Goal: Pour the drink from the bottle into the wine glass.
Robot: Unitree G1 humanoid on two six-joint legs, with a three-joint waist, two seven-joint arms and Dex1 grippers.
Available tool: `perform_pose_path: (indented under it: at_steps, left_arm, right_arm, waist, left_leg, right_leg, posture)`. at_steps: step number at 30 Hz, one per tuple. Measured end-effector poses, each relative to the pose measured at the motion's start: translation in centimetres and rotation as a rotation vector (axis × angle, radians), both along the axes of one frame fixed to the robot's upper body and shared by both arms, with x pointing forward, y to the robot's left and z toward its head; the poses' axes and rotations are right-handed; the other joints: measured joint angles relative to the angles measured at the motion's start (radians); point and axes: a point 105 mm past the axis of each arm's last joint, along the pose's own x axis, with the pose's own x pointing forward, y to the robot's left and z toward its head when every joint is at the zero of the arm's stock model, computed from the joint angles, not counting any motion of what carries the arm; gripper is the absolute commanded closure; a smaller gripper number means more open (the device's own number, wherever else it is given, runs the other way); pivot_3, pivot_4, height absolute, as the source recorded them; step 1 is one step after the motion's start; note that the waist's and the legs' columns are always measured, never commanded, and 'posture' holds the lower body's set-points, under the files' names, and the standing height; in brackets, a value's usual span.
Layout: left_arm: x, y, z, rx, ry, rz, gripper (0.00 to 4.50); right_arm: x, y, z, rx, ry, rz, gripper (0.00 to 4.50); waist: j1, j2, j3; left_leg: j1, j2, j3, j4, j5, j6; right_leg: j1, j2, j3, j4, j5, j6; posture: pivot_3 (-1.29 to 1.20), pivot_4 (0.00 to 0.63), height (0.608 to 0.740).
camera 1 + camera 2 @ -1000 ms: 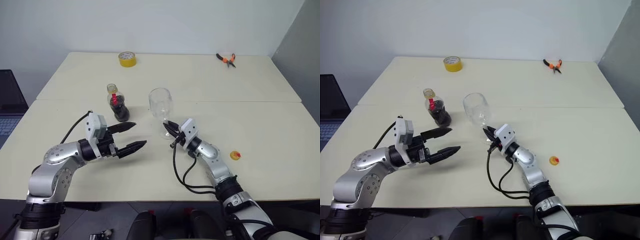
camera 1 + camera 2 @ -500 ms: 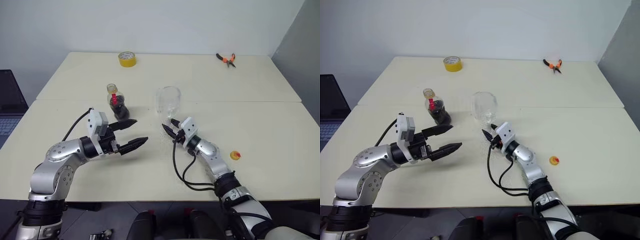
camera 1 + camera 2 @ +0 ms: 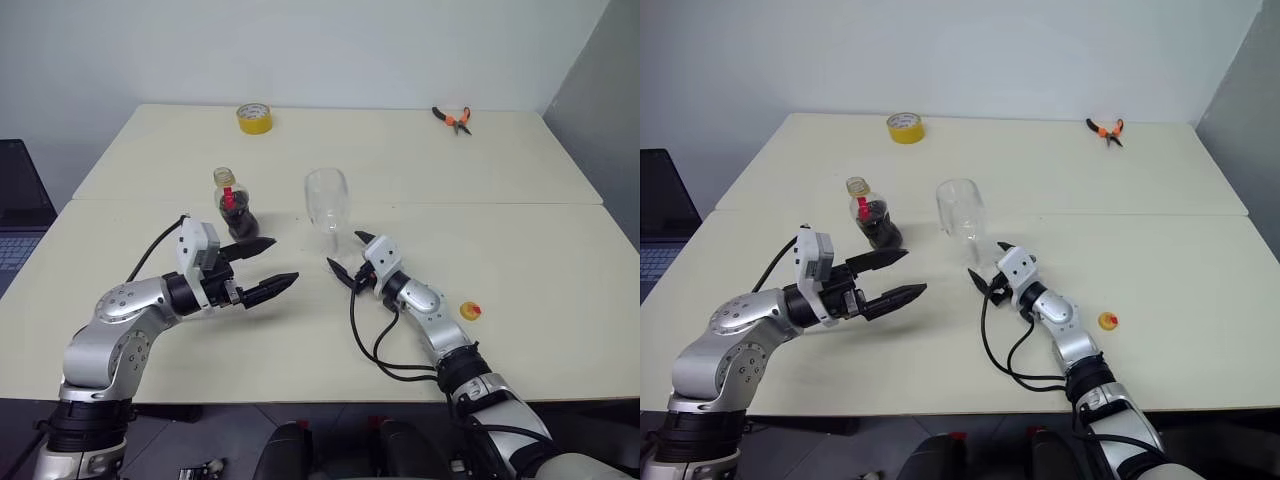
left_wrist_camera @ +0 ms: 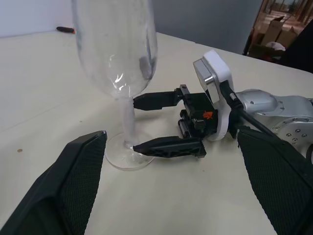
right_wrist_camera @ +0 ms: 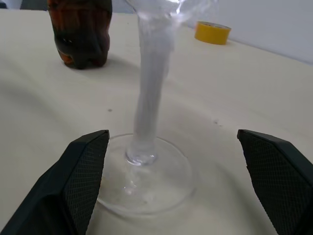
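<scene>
Beside wine glass (image 4: 120, 73) foot, spread right claw (image 4: 146, 125)

The scene was brightly and evenly lit, seemingly from overhead. The cream counter (image 3: 500, 170) showed soft, short shadows: a faint one under the left claw (image 3: 262, 262) and a small dark one at the foot of the bottle (image 3: 233, 204). No harsh glare fell on the counter top. The wine glass (image 3: 326, 201) caught small white glints on its bowl in the left wrist view. In the right wrist view its stem looked smeared and hazy, and the yellow tape roll (image 5: 212, 32) behind it was soft. In both wrist views the near black fingers (image 5: 83, 176) were large and slightly blurred at the lower corners.
</scene>
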Motion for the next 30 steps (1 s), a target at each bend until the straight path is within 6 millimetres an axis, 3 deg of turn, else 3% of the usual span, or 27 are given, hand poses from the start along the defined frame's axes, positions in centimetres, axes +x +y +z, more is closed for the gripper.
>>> perform_pose_path:
  at_steps: [7, 21, 25, 30]
  left_arm:
    - [0.0, -0.2, -0.1, 0.005, 0.001, -0.006, 0.0]
    - [0.3, 0.5, -0.8, 0.033, 0.004, 0.015, 0.0]
    - [0.5, 0.8, -1.1, 0.034, 0.006, 0.025, 0.0]
    - [0.6, 1.0, -1.5, 0.022, 0.003, 0.061, 0.0]
  right_arm:
    - [0.5, -1.0, -0.1, -0.1, -0.019, -0.047, 0.02]
    - [0.1, -0.8, 0.0, -0.151, -0.023, -0.037, 0.02]
    - [-1.6, -0.3, -0.1, -0.094, 0.042, 0.032, 0.02]
    - [-3.6, -0.4, 2.5, -0.041, 0.055, 0.111, 0.02]
  waist:
    - [0.0, 0.0, 0.0]
    - [0.0, 0.0, 0.0]
    - [0.001, 0.0, 0.0]
    - [0.003, 0.0, 0.0]
  left_leg:
    - [0.0, 0.0, 0.0, 0.0, 0.0, 0.0]
    - [0.0, 0.0, 0.0, 0.0, 0.0, 0.0]
    - [-0.001, 0.0, 0.0, 0.0, 0.0, 0.0]
    - [0.0, 0.0, -0.001, 0.0, 0.0, 0.0]
  right_leg:
    - [0.0, 0.0, 0.0, 0.0, 0.0, 0.0]
    - [0.0, 0.0, 0.0, 0.0, 0.0, 0.0]
    - [0.0, 0.0, 0.0, -0.001, 0.0, 0.0]
    - [0.0, 0.0, -0.001, -0.001, 0.0, 0.0]
  posture:
    - [0.0, 0.15, 0.74]
    - [0.0, 0.15, 0.74]
    - [0.0, 0.15, 0.74]
    - [0.0, 0.15, 0.74]
